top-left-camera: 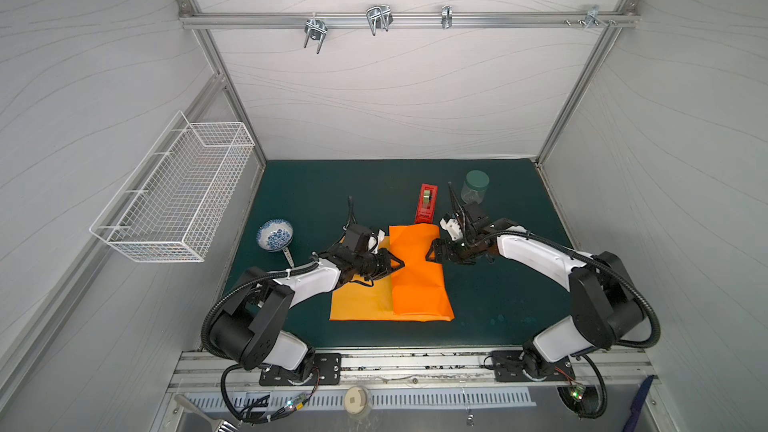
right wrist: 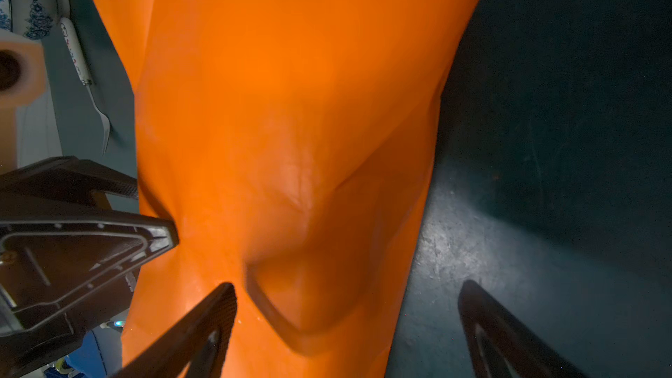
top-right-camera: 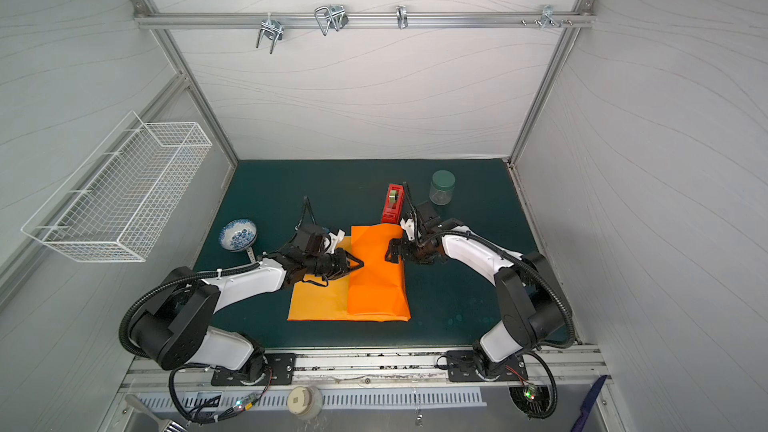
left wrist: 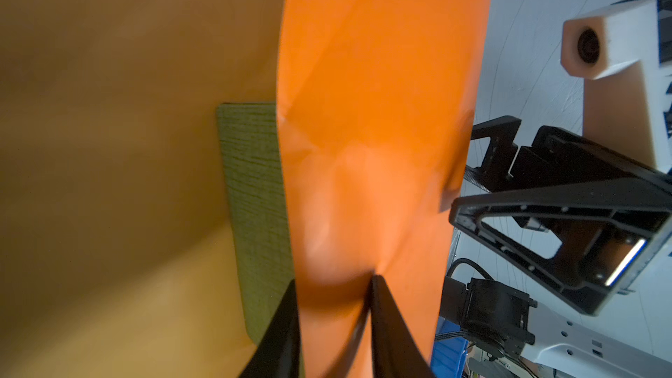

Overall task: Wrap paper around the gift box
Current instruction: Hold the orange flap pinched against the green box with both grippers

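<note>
The orange paper [top-left-camera: 419, 276] [top-right-camera: 374, 284] lies mid-table, its brighter flap folded leftward over a raised hump. The olive-green gift box [left wrist: 254, 183] shows only in the left wrist view, peeking from under that flap and resting on the yellower side of the sheet; the paper hides it in both top views. My left gripper [top-left-camera: 398, 263] [top-right-camera: 358, 263] [left wrist: 332, 307] is shut on the flap's free edge, puckering the paper [left wrist: 363, 103]. My right gripper [top-left-camera: 434, 253] [top-right-camera: 392, 250] [right wrist: 345, 307] stands open over the paper's [right wrist: 291, 85] right edge, one finger above the sheet, one above the mat.
A red tape dispenser [top-left-camera: 427, 203] stands just behind the paper, with a green-lidded jar [top-left-camera: 475, 187] to its right. A blue-patterned bowl [top-left-camera: 275, 234] and a fork [top-left-camera: 289, 257] lie left of the left arm. A white wire basket [top-left-camera: 178, 193] hangs on the left wall.
</note>
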Robot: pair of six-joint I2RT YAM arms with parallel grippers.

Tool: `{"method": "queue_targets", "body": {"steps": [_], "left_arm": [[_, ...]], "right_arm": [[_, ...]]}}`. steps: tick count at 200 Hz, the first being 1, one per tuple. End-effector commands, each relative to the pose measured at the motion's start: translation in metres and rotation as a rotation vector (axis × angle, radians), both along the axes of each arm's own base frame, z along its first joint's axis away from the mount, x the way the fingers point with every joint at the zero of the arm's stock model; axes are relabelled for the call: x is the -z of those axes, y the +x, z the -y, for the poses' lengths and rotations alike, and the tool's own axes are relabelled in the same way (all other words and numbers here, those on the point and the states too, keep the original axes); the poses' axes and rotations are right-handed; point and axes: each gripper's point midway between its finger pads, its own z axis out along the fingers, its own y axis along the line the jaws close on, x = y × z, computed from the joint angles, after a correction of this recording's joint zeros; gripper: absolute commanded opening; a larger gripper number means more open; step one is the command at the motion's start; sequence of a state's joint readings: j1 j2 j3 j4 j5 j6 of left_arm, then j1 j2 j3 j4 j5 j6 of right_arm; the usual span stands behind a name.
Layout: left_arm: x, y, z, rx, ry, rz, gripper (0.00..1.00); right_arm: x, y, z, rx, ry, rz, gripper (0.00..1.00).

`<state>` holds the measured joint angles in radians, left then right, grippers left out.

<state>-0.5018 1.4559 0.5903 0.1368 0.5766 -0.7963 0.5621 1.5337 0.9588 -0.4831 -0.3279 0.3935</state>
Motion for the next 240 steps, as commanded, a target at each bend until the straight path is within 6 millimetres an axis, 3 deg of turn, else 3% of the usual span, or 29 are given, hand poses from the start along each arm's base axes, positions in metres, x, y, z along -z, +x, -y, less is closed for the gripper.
{"method": "queue_targets", "body": {"steps": [1,111,196,240], "left_arm": [[0.037,-0.017,-0.019,-0.014,0.109,-0.097,0.11],[0.028,-0.012,0.001,-0.019,0.012,-0.117,0.03],[0.027,-0.002,-0.005,-0.02,0.029,-0.1,0.0],[0.018,-0.003,0.007,0.013,0.025,-0.084,0.0]], "right_arm": [[-0.003,-0.007,0.001,-0.016,0.015,-0.017,0.96],[0.009,-0.009,-0.025,-0.034,0.102,-0.087,0.96],[0.006,-0.01,-0.008,-0.038,0.078,-0.085,0.96],[0.0,-0.006,-0.001,-0.053,0.041,-0.053,0.96]]}}
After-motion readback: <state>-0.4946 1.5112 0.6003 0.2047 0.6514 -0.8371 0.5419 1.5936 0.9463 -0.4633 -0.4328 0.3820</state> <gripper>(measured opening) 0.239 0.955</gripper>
